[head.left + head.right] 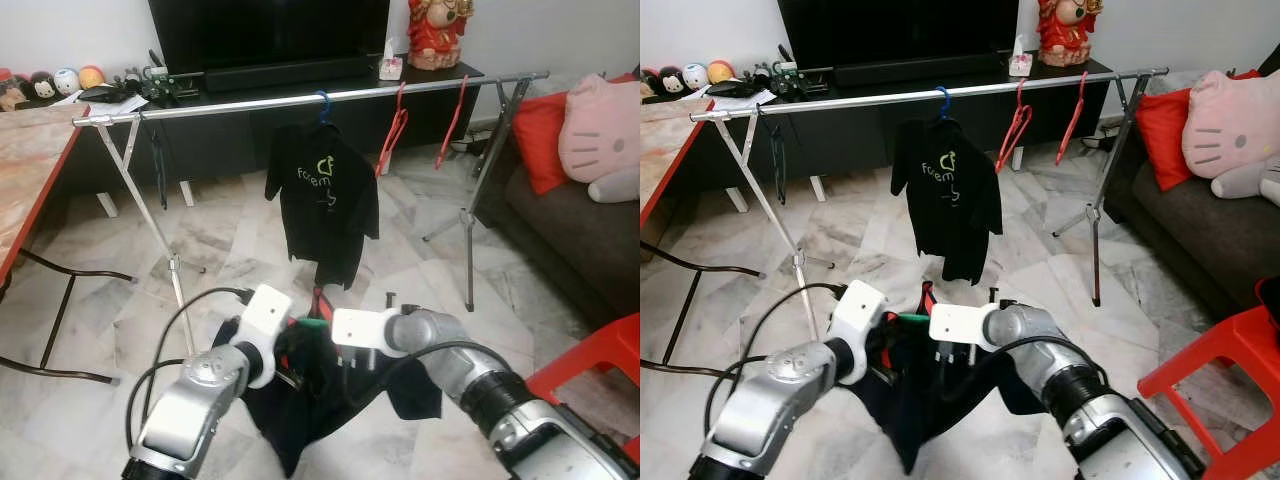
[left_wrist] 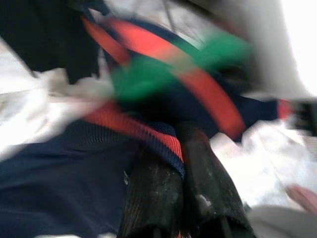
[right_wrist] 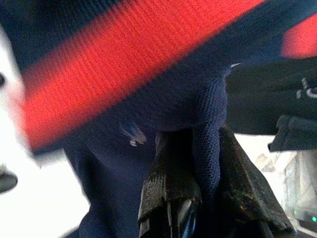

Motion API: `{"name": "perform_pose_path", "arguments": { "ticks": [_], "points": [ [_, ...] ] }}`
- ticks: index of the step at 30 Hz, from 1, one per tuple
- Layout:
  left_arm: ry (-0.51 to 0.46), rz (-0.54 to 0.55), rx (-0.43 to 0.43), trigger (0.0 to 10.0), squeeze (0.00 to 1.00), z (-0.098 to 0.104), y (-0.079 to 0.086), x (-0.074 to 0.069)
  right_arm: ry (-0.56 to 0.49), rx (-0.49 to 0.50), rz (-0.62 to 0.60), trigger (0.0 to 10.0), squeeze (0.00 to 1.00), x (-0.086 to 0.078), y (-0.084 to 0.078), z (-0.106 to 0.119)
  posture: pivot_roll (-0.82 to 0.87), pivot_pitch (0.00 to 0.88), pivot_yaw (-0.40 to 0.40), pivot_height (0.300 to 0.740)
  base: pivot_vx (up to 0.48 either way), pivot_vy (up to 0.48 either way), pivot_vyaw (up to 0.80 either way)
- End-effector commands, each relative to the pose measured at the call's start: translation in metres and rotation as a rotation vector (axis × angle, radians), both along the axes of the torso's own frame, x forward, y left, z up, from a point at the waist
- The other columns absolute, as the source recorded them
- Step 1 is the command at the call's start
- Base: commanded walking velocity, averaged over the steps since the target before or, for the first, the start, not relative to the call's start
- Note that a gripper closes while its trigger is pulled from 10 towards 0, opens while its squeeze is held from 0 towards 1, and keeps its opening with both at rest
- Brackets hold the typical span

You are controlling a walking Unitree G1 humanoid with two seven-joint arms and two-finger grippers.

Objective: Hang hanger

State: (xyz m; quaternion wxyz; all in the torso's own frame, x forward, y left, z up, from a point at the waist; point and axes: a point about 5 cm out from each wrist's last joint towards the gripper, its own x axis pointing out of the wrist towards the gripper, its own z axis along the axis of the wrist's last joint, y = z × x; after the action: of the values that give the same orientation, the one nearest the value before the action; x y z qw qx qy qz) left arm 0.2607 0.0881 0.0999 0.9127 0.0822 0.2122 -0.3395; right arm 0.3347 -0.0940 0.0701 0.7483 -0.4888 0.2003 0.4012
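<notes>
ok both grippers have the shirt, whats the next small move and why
Probably lift the dark shirt up and forward toward the rail. Both the left gripper and the right gripper are shut on its fabric, and it hangs low, well below the rail. The green hanger sits inside it, and free rail shows left of the hung black t-shirt.
</notes>
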Motion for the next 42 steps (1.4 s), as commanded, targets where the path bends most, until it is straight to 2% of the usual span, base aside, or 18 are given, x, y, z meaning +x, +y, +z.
{"name": "perform_pose_path", "arguments": {
  "ticks": [1,3,4,5,6,7,8,9,11,21,22,29,33,35,37,42],
  "points": [
    [0.018,-0.058,0.079,0.0,0.0,-0.007,0.0,-0.008,-0.061,0.078,-0.057,10.0,0.0,0.011,0.001,0.018,-0.14,0.0,0.008,0.74,0.0,0.0,0.0],
    [0.02,-0.062,0.092,0.0,0.0,-0.008,0.0,-0.009,-0.063,0.079,-0.063,10.0,0.0,0.011,0.001,0.019,-0.14,0.0,0.008,0.74,0.0,0.0,0.0],
    [0.025,-0.088,0.103,1.5,0.0,-0.01,-0.001,-0.012,-0.072,0.099,-0.084,10.0,0.0,0.013,0.001,0.021,-0.14,0.0,0.008,0.74,0.0,0.0,0.0],
    [0.026,-0.102,0.103,1.9,0.0,-0.01,-0.003,-0.013,-0.073,0.108,-0.089,10.0,0.0,0.014,0.002,0.021,-0.14,0.0,0.008,0.74,0.0,0.0,0.0],
    [0.026,-0.102,0.103,1.9,0.0,-0.01,-0.003,-0.013,-0.073,0.108,-0.089,10.0,0.0,0.014,0.002,0.021,-0.14,0.0,0.008,0.74,0.0,0.0,0.0],
    [0.025,-0.142,0.105,4.7,0.0,-0.009,-0.006,-0.015,-0.076,0.121,-0.095,10.0,0.0,0.015,0.004,0.022,-0.14,0.0,0.01,0.74,0.0,0.0,0.0],
    [0.023,-0.163,0.109,8.1,0.0,-0.009,-0.008,-0.017,-0.078,0.127,-0.097,10.0,0.0,0.015,0.005,0.022,-0.14,0.0,0.01,0.74,0.0,0.0,0.0],
    [0.026,-0.182,0.111,10.0,0.0,-0.009,-0.009,-0.018,-0.077,0.135,-0.099,10.0,0.0,0.015,0.007,0.023,-0.14,0.0,0.011,0.74,0.0,0.0,0.0],
    [0.032,-0.225,0.13,10.0,0.0,-0.011,-0.011,-0.022,-0.077,0.153,-0.096,10.0,0.0,0.015,0.012,0.023,-0.13,0.0,0.011,0.74,0.0,0.0,0.0],
    [0.019,-0.232,0.133,10.0,0.04,-0.011,-0.011,-0.023,-0.073,0.191,-0.078,10.0,0.0,0.014,0.019,0.025,-0.13,0.0,0.009,0.74,0.0,0.0,0.0],
    [0.027,-0.236,0.143,10.0,1.0,-0.013,-0.01,-0.024,-0.073,0.2,-0.072,10.0,0.0,0.015,0.02,0.026,-0.13,0.0,0.006,0.74,0.0,0.0,0.0],
    [0.026,-0.236,0.142,10.0,1.0,-0.013,-0.007,-0.026,-0.076,0.2,-0.063,10.0,0.0,0.015,0.017,0.025,-0.12,0.0,0.004,0.74,0.0,0.0,0.0],
    [0.022,-0.225,0.11,10.0,1.0,-0.009,-0.004,-0.026,-0.077,0.218,-0.049,10.0,0.0,0.015,0.014,0.026,-0.12,0.0,0.007,0.74,0.0,0.0,0.0],
    [0.011,-0.216,0.095,10.0,1.0,-0.006,0.002,-0.027,-0.082,0.209,-0.045,10.0,0.0,0.016,0.009,0.027,-0.12,0.0,0.008,0.74,0.0,0.0,0.0],
    [-0.029,-0.207,0.058,10.0,1.0,0.002,0.017,-0.031,-0.096,0.164,-0.049,10.0,0.0,0.019,-0.008,0.026,-0.11,0.0,0.007,0.74,0.0,0.0,0.0],
    [-0.048,-0.217,-0.005,10.0,1.0,0.014,0.033,-0.042,-0.105,0.155,0.024,10.0,0.0,0.018,-0.02,0.027,-0.11,0.0,0.009,0.74,0.0,0.0,0.0]
  ]
}}
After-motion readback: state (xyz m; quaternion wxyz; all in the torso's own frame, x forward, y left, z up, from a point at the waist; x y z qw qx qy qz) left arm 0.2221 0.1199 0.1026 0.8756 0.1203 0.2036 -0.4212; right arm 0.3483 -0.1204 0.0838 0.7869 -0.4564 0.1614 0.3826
